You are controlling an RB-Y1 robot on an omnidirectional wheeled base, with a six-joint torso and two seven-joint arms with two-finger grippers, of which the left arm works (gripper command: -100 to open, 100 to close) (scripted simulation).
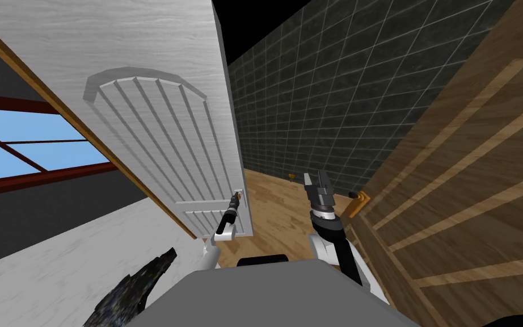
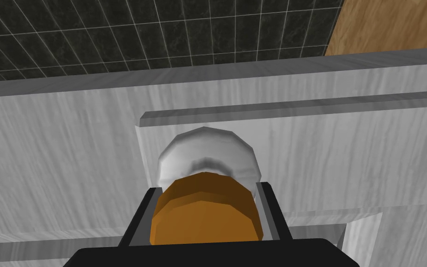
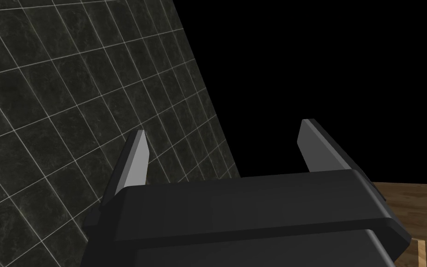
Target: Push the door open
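Your left claw [image 1: 235, 198] is clamped on the orange knob [image 2: 203, 211] of the white door [image 1: 158, 130]. Its fingers [image 2: 268, 204] press the knob's two sides just in front of the pale round rosette [image 2: 208, 148]. The door stands on your left with its knob edge toward the middle and the wooden floor [image 1: 277, 210] to its right. Your right claw [image 1: 318, 183] is raised to the right of the knob, clear of the door, blades spread wide and holding nothing, facing the dark tiled wall [image 1: 340, 102].
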